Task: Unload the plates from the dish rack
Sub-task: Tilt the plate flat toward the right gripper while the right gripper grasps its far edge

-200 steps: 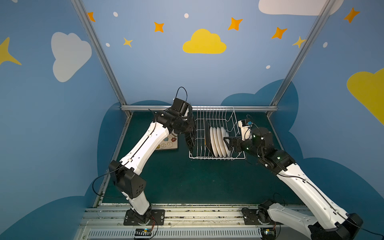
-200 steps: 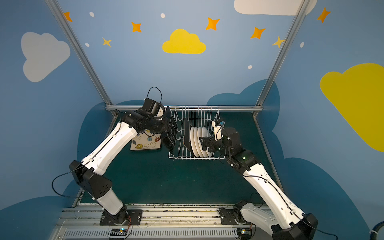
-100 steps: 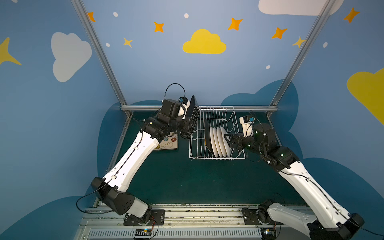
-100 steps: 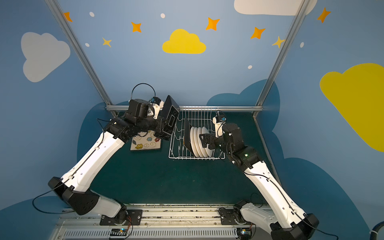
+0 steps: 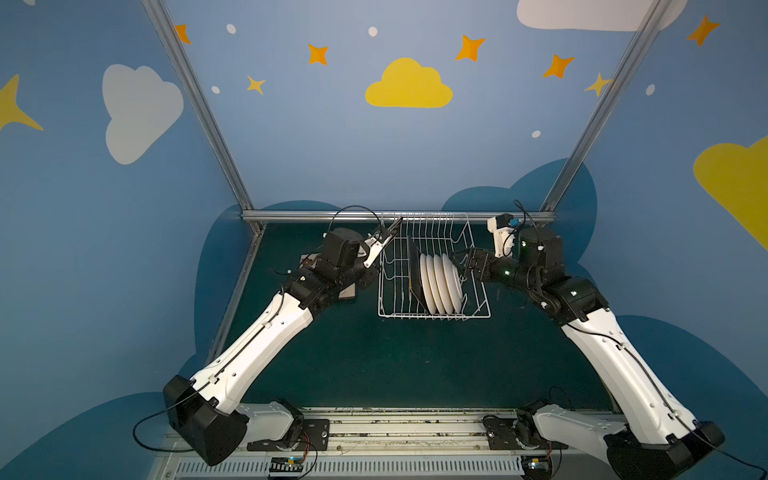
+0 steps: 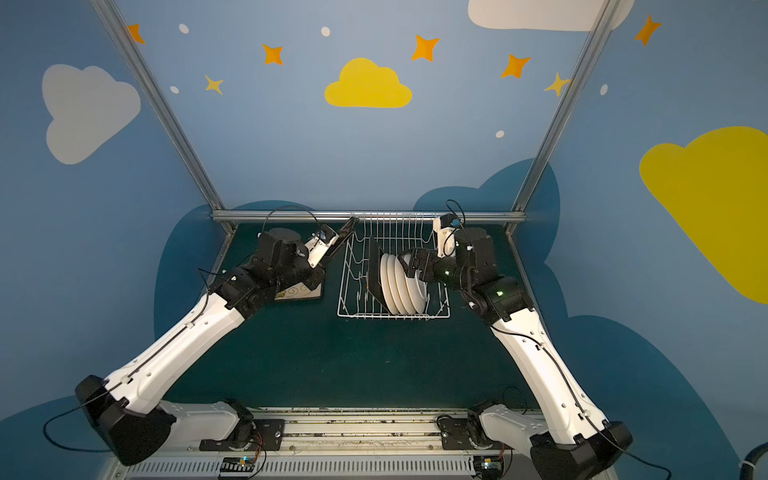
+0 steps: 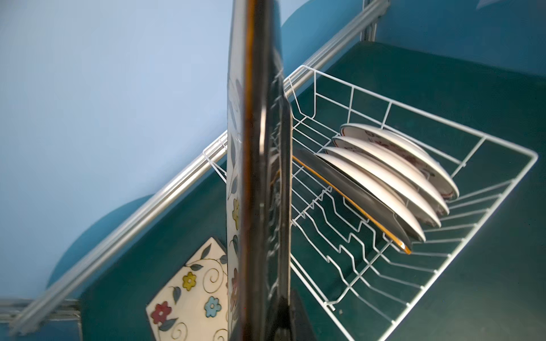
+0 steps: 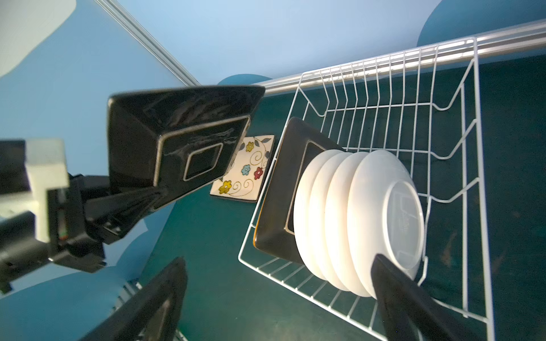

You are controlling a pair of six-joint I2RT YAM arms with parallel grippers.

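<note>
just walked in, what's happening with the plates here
A dish rack is being unloaded. The left gripper is shut on a black-backed square plate, held in the air at the rack's left edge. A flowered plate lies face up on the table. One square plate and four round plates stand in the rack, where the right gripper hovers open.

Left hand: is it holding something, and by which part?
Yes: the left hand grips a square plate by its rim.
</note>
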